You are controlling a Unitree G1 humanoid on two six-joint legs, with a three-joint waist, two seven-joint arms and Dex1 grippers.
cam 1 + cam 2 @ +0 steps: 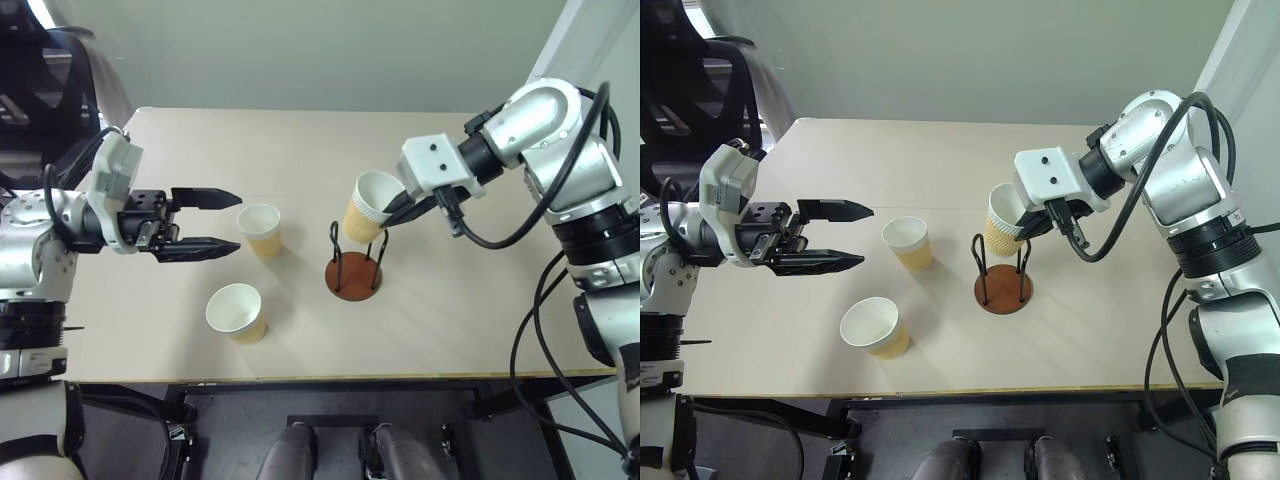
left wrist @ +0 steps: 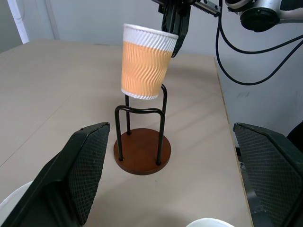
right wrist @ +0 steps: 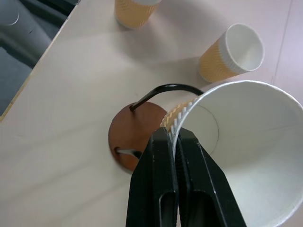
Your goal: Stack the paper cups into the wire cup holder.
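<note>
My right gripper (image 1: 392,207) is shut on the rim of a yellow-tan paper cup (image 1: 368,208), which hangs tilted just above the black wire loops of the wire cup holder (image 1: 353,270); the cup's bottom is at the loop tops (image 2: 142,94). The holder's reddish-brown disc base (image 3: 130,135) is bare. Two more paper cups stand upright on the table: one (image 1: 260,229) left of the holder, one (image 1: 236,312) nearer the front edge. My left gripper (image 1: 225,222) is open, fingers level and pointing toward the nearer of those cups (image 1: 908,242), a short way from it.
The tan table (image 1: 300,150) has free room behind and to the right of the holder. Its front edge runs just below the front cup. A black cable hangs from the right arm (image 1: 530,230).
</note>
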